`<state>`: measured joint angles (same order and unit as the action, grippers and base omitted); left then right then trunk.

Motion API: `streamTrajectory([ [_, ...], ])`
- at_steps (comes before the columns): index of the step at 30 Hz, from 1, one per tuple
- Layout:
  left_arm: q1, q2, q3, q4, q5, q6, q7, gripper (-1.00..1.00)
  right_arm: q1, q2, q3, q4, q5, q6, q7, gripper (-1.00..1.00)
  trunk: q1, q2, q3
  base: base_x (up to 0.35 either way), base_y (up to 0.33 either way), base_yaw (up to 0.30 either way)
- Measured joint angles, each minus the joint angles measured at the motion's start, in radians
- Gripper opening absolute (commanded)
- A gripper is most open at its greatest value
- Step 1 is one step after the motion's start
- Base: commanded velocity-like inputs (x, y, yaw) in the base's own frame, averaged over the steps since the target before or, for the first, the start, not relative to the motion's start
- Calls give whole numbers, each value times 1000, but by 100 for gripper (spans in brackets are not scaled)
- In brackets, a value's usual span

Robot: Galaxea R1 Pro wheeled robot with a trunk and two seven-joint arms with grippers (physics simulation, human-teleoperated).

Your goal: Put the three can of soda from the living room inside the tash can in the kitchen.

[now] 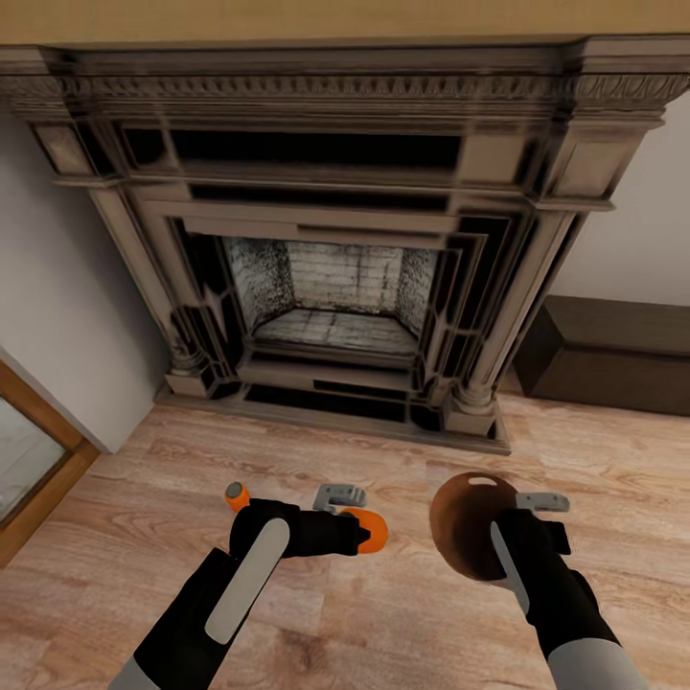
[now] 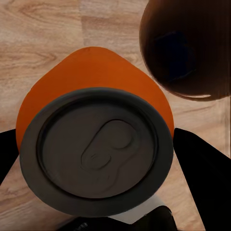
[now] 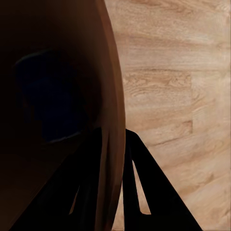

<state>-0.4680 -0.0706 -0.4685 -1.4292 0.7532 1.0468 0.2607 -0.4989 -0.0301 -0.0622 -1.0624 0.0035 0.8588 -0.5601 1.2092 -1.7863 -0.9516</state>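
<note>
Here, over the light wood plank floor [image 1: 383,613] in front of the dark carved fireplace [image 1: 335,259], the left gripper [image 1: 347,525] is clamped on an orange soda can with a grey top [image 2: 96,144], holding it above the boards; the left wrist view looks straight down on its lid between the two dark fingers [image 2: 202,178]. A second orange can [image 1: 236,495] stands upright on the floor just beyond the left arm. The right gripper [image 1: 517,537] pinches the rim of the round copper-brown bin [image 1: 465,527], one finger inside the wall and one outside, the bin tilted with its slot handle uppermost. A dark shape, seemingly bluish, lies within its shadowed interior [image 3: 48,101]. The held can hangs just beside the bin, not touching.
</note>
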Motion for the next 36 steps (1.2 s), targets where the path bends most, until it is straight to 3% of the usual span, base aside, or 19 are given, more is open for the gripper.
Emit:
streamTrajectory([
  [4, 0, 0, -1, 0, 8, 0, -1, -100, -8, 5, 3, 16, 35, 11, -9, -100, -15, 28, 13, 0, 0, 0],
  [15, 0, 0, -2, 0, 13, 0, -8, -100, -13, 7, 21, 54, 25, 7, -11, -100, -58, 105, 47, 0, 0, 0],
  [22, 1, 0, 0, -2, 13, 0, -9, -100, -17, 13, 43, 69, 25, 7, -11, -100, -58, 105, 47, 0, 0, 0],
  [36, 2, -1, -2, -31, 14, 0, -49, -100, -18, 61, 87, 85, 32, 9, -11, -100, -58, 105, 47, 0, 0, 0],
])
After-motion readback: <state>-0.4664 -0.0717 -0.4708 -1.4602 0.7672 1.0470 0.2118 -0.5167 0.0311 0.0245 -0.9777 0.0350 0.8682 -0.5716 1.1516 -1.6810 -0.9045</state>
